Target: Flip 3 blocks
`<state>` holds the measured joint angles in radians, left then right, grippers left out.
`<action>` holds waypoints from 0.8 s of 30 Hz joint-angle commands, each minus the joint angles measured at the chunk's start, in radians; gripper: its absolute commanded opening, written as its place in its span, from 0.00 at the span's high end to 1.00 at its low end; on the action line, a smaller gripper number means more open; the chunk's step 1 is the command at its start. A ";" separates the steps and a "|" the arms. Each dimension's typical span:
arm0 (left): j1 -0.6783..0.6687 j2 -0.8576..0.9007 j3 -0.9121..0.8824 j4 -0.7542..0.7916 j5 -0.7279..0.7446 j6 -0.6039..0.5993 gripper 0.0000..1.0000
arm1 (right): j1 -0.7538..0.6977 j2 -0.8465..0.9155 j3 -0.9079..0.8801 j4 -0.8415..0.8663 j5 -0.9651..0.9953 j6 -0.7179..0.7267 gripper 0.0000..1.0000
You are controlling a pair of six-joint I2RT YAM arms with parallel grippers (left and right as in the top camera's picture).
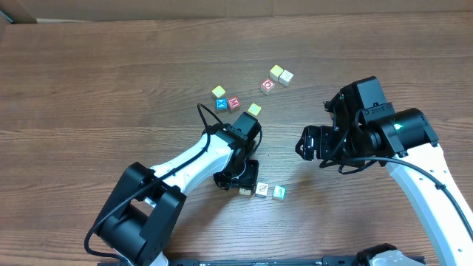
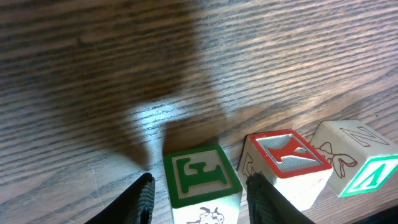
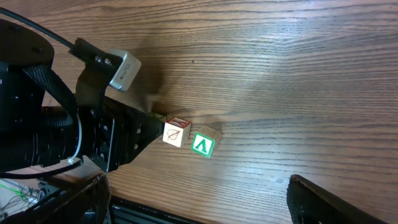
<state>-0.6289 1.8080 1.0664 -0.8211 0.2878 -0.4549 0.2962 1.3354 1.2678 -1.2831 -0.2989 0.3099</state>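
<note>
Three blocks stand in a row toward the table's front edge. The left one shows a green letter face, the middle one a red-framed face with white sides bearing line marks, the right one a teal letter face. From overhead the middle block and the teal block show plainly, while the left block is mostly under my left gripper. The left gripper straddles the green-faced block, open, with a gap at the left finger. My right gripper hangs wide open to the right, away from the row, holding nothing.
Behind the row lie other cubes: yellow-topped ones, a blue one, red ones and a pale one. The table's front edge runs well below the row.
</note>
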 commanded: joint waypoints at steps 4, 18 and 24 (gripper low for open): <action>0.002 -0.032 -0.003 0.023 -0.014 -0.013 0.61 | 0.006 -0.002 0.002 0.002 0.010 -0.004 0.08; 0.056 -0.231 0.056 -0.050 -0.074 0.006 0.77 | 0.006 -0.002 0.002 0.047 0.009 -0.003 0.01; 0.075 -0.279 0.056 -0.153 -0.101 0.007 0.96 | 0.006 -0.002 0.002 0.032 0.010 0.002 0.96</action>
<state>-0.5663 1.5455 1.1069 -0.9489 0.2195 -0.4515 0.2962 1.3354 1.2678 -1.2453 -0.2985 0.3103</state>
